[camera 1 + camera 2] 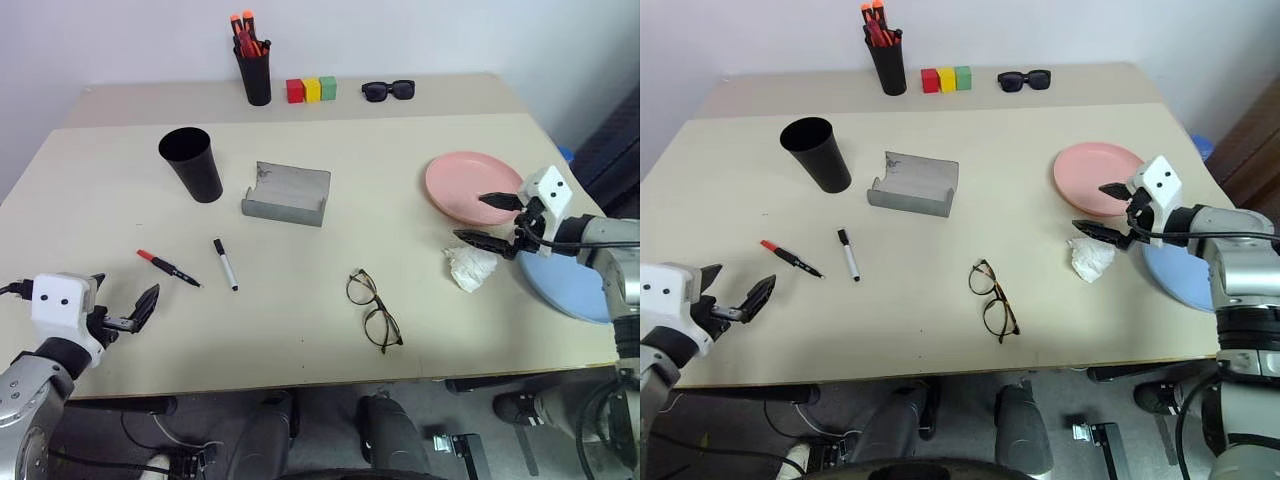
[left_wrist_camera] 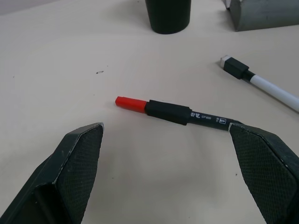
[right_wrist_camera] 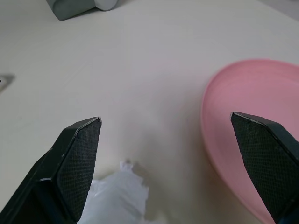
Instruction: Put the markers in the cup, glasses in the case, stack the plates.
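Left wrist view shows me the job right now: the red-end marker (image 2: pixel 175 112) lies flat on the bench (image 1: pixel 300 290), just ahead of my left gripper (image 1: pixel 122 310). Its fingers (image 2: pixel 74 163) are wide open and hold nothing. The marker lies across the gap, so I would go forward and down, keep one finger on each side of the black middle, then close softly. Grabbing the red tip could make it tip over. The white marker (image 1: pixel 226 264) sits just past it, so I must not bump that one.

The cup (image 1: pixel 191 164) stands upright, further ahead of these fingers, near the case (image 1: pixel 287 193).

My right gripper (image 1: pixel 492 218) is open and empty too, with the pink plate (image 1: pixel 462 185) by one finger and a white crumpled thing (image 1: pixel 470 267), maybe paper, by the other. The blue plate (image 1: pixel 560 285) is partly hidden behind that arm. The glasses (image 1: pixel 373 309) lie between both grippers.
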Robot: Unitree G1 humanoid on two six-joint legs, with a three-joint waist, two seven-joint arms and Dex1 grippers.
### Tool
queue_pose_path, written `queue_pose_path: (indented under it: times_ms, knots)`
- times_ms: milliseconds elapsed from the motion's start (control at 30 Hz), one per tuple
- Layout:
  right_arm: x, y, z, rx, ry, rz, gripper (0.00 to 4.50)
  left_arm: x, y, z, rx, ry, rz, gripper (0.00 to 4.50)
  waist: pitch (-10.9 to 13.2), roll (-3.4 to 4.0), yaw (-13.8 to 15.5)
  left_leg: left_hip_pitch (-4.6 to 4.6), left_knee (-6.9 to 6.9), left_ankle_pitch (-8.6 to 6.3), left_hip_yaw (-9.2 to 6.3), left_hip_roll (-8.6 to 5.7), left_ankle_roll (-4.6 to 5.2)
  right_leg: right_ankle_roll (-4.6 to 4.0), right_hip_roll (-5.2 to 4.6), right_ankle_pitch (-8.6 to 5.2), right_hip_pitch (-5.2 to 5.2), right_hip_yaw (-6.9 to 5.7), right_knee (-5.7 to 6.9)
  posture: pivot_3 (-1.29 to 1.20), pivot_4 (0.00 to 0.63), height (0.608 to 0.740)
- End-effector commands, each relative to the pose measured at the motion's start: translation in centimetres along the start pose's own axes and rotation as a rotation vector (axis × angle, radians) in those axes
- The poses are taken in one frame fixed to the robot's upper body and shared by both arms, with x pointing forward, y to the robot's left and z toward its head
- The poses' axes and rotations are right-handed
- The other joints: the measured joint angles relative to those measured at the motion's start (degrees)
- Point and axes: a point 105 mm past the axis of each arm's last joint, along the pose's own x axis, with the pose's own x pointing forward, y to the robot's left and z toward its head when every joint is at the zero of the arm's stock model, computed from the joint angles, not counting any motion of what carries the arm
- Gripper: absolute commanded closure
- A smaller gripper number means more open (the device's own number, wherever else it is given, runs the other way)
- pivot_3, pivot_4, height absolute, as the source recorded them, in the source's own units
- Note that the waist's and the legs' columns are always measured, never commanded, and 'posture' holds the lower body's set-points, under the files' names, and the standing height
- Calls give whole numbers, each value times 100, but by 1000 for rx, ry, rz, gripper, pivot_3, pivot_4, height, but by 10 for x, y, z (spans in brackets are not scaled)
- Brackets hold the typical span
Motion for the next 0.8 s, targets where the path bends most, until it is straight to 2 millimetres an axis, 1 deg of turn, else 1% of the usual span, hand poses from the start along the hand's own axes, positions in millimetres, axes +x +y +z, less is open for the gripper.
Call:
queue_pose_path:
  times_ms: [33, 167, 333, 500, 567, 633, 700, 733, 767, 800]
  knots:
    - [4, -5, 15, -41, -35, -9, 0, -2, -2, 12, 8, -50, 18, 74, 0, 0, 4, 0, 0, 0, 0, 0, 0, 0, 1, 0, 0, 0, 0, 0, 150, 740]
    - [11, -4, 18, -50, -45, -4, 0, -1, -3, 11, -5, -54, 42, 74, 0, 0, 10, 0, 1, 3, 3, 0, 5, 0, 2, 0, 1, 0, 0, 0, 150, 740]
    - [18, 3, 23, -61, -64, 17, 0, 3, -1, 10, -15, -53, 72, 74, 0, 0, 14, 0, 2, 5, 12, -1, 8, 1, 2, 1, 2, -1, 0, 0, 150, 740]
    - [32, 15, 32, -91, -101, 57, 0, 14, 3, 17, -48, -63, 163, 74, -1, -1, 10, 1, 2, 7, 12, -1, 10, 2, 6, 1, 2, -1, 3, 0, 150, 740]
    - [39, 22, 39, -102, -132, 69, 0, 22, -1, 21, -87, -64, 185, 74, -1, -1, 10, 2, 5, 8, 12, -1, 11, 3, 9, 2, 3, -1, 7, 0, 150, 740]
    - [46, 33, 47, -117, -163, 93, 0, 32, -7, 24, -120, -54, 197, 74, -1, -1, 19, 2, 6, 8, 11, -1, 12, 5, 10, 3, 3, -1, 10, 0, 150, 740]
    - [56, 49, 56, -124, -206, 133, 0, 46, -23, 25, -193, -28, 189, 74, -1, -2, 21, 1, 10, 9, 10, -3, 12, 22, 12, 12, 4, -2, 14, 0, 150, 740]
    - [59, 56, 59, -125, -218, 145, 0, 49, -26, 25, -210, -12, 192, 74, -1, -4, 22, 3, 12, 9, 10, -7, 13, 31, 11, 17, 6, -1, 17, 0, 150, 740]
    - [63, 66, 63, -131, -235, 163, 0, 55, -29, 24, -234, 20, 216, 74, -2, -10, 17, 2, 16, 10, 7, -8, 12, 35, 12, 19, 6, -2, 21, 0, 150, 740]
    - [66, 79, 67, -143, -249, 199, 0, 61, -34, 26, -251, 35, 231, 74, -2, -10, 20, 2, 18, 10, 6, -10, 12, 39, 14, 21, 6, -2, 29, 0, 150, 740]
